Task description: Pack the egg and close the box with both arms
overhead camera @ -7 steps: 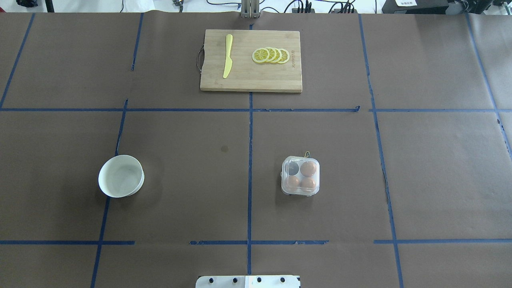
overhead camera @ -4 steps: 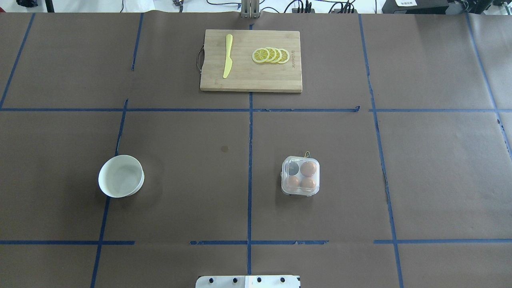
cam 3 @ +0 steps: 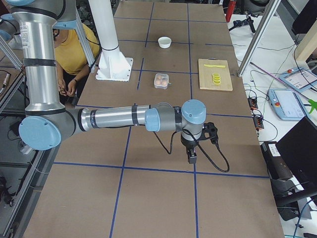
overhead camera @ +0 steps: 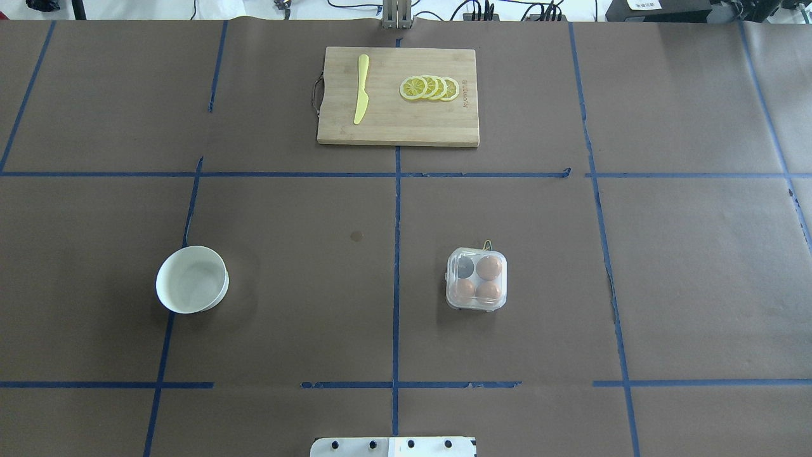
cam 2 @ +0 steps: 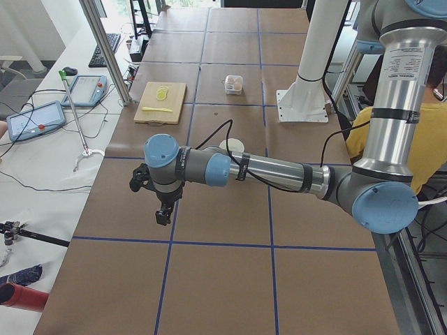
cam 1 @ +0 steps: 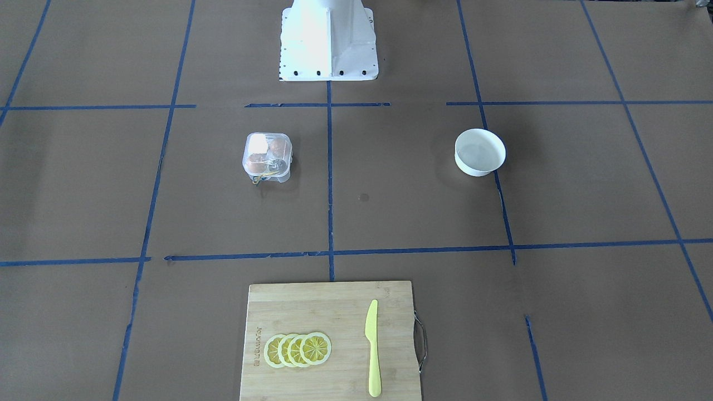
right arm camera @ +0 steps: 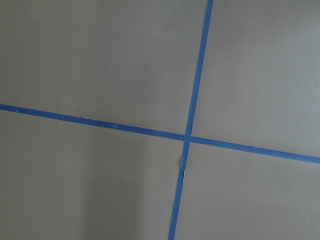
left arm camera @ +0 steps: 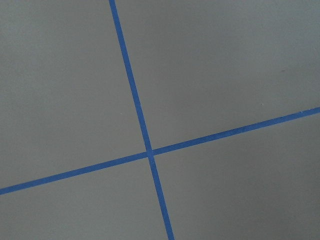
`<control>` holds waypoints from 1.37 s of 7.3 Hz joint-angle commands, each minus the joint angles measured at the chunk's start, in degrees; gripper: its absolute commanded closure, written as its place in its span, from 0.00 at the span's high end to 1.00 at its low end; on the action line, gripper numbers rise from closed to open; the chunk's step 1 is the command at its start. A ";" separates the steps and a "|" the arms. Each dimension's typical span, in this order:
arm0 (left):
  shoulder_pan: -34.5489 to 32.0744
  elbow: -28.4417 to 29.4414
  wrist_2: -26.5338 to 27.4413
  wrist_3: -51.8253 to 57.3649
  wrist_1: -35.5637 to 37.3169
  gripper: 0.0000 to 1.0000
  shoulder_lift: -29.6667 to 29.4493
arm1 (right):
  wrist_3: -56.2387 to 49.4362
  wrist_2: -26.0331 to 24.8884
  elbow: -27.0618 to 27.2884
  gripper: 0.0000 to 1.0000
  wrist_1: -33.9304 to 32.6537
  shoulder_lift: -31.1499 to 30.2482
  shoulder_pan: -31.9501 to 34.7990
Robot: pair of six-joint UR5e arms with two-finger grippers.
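The clear plastic box (overhead camera: 476, 279) stands right of the table's middle line, its lid down over the cells; it also shows in the front view (cam 1: 267, 157). Three orange-brown eggs lie inside it; one egg (overhead camera: 488, 267) is at the far right cell, and the far left cell is empty. Neither gripper shows in the overhead or front views. The left gripper (cam 2: 163, 216) hangs over bare table far from the box. The right gripper (cam 3: 191, 157) hangs over bare table at the other end. I cannot tell whether either is open or shut. Both wrist views show only brown paper and blue tape.
An empty white bowl (overhead camera: 191, 279) stands at the left. A wooden cutting board (overhead camera: 393, 127) at the far middle carries a yellow knife (overhead camera: 361, 89) and lemon slices (overhead camera: 429, 87). The white pedestal base (cam 1: 327, 39) is at the robot's edge. A person in yellow (cam 3: 74, 49) sits behind it.
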 commanded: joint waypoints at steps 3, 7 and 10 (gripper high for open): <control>0.09 0.15 -0.51 -0.38 0.19 1.00 -0.79 | -0.17 0.28 -0.07 1.00 0.93 -1.13 -0.04; 0.09 -0.63 -0.08 -0.56 0.01 1.00 -1.06 | -0.87 0.19 0.11 1.00 2.50 -2.36 -0.04; 0.09 -0.64 0.01 -0.56 0.01 1.00 -0.97 | 0.18 0.71 0.11 1.00 8.58 -4.74 -0.04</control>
